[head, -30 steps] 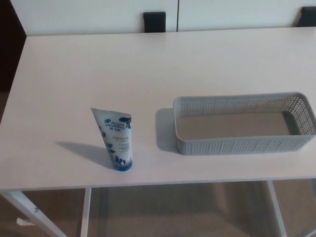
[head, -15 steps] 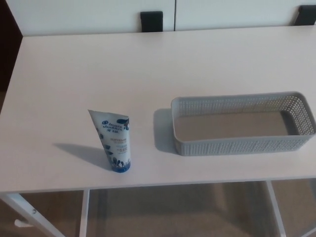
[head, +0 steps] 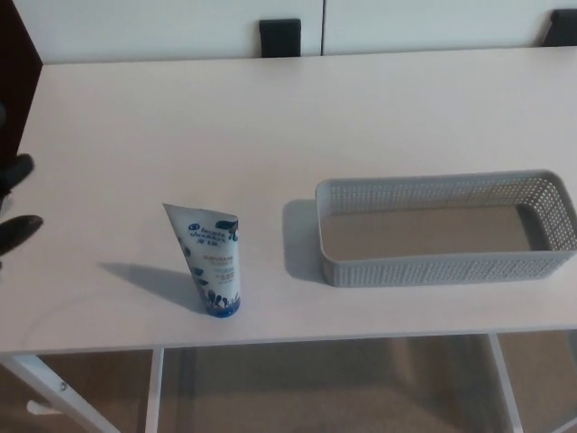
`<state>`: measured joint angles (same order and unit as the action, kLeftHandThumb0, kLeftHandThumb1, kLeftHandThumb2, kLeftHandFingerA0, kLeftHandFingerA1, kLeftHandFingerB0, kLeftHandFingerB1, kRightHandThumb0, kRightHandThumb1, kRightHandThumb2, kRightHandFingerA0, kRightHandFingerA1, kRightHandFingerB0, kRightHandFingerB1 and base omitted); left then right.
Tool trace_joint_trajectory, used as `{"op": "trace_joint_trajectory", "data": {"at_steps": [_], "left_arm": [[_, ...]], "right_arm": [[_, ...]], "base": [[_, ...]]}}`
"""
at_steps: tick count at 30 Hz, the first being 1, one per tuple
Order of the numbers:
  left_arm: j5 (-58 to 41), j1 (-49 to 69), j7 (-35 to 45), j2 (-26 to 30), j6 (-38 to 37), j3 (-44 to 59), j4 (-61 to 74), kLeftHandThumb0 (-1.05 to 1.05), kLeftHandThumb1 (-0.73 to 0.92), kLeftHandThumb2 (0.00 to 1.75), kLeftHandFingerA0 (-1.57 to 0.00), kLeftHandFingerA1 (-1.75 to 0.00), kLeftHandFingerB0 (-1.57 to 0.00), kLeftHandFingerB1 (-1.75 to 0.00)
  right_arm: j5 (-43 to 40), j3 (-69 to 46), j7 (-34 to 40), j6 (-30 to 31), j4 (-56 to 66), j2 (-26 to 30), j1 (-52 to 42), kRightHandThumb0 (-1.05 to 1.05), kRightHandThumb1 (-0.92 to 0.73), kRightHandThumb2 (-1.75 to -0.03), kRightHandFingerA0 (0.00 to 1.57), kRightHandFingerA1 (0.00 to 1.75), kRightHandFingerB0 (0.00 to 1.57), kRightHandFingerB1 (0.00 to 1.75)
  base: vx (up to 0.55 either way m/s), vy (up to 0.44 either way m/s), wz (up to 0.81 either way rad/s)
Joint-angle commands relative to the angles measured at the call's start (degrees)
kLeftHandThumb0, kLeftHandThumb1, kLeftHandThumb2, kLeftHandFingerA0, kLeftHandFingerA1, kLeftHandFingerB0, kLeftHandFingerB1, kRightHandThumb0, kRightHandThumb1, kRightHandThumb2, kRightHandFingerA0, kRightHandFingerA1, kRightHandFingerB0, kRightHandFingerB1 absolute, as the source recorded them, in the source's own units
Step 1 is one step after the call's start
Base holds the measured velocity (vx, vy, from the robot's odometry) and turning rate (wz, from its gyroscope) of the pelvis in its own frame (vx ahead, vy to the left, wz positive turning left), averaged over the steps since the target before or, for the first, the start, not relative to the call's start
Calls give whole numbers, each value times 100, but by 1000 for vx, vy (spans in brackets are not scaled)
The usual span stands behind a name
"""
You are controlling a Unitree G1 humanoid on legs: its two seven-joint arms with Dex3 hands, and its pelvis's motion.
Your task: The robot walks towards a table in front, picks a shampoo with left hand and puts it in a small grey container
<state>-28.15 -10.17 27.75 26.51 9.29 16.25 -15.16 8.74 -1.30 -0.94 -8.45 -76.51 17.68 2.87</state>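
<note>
Left robot hand point(head: 16, 230) at the left edge of the bench point(head: 270, 117): only two dark fingertips show, spread apart and holding nothing. Shampoo tube point(head: 213, 262) stands cap-down near the front edge, left of centre, well apart from that hand and not yet grasped. Grey container point(head: 442, 269) lies toward the front right corner, empty. The right robot hand is out of view. The walk-up appears complete; reach, grasp, carry and placement all remain.
</note>
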Motion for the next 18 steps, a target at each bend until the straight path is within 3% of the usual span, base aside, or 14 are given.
{"op": "trace_joint_trajectory", "data": {"at_steps": [1,3,5,6,9,10,15,16,18], "left_arm": [[201,-178,-158,-85,272,-119,44,-76,18,58,0,-63,-5,-35],[223,-191,-144,-134,259,-154,35,-82,22,56,0,-66,-6,-38],[320,-262,-188,-160,296,-264,87,-75,18,50,0,-69,0,-46],[344,-268,-247,-198,367,-314,150,-71,19,49,0,-68,0,-50],[397,-264,-257,-263,378,-431,209,-67,16,54,0,-65,-2,-44],[432,-226,-234,-339,381,-553,284,-59,14,52,0,-66,-1,-53],[595,-74,-217,-528,266,-848,429,-55,14,51,-3,-69,-2,-53],[607,-38,-190,-570,259,-910,447,-53,16,47,-1,-73,0,-59],[704,54,-171,-615,182,-1050,527,-54,16,48,-3,-72,0,-59]], "right_arm": [[-58,-101,29,49,-3,20,33,-31,-62,-58,76,55,48,39],[-117,-171,0,53,13,8,32,-30,-61,-58,76,55,48,39],[-122,-200,-19,80,19,-2,88,-30,-61,-59,76,55,48,39],[-73,-178,-2,87,8,0,101,-38,-49,-75,71,63,41,49],[-18,-146,4,105,4,3,118,-39,-49,-77,71,63,41,49],[-3,-135,10,106,-5,-1,120,-32,-61,-58,79,55,48,39],[-37,-174,19,102,-6,2,99,-31,-61,-59,77,55,47,39],[-35,-178,11,96,-20,2,96,-39,-50,-75,70,62,41,49],[-16,-169,-15,51,-30,13,80,-40,-50,-76,70,62,41,49]], "base": [[0,0,0],[0,0,0],[0,0,0],[0,0,0],[0,0,0],[0,0,0],[0,0,0],[0,0,0],[0,0,0]]}}
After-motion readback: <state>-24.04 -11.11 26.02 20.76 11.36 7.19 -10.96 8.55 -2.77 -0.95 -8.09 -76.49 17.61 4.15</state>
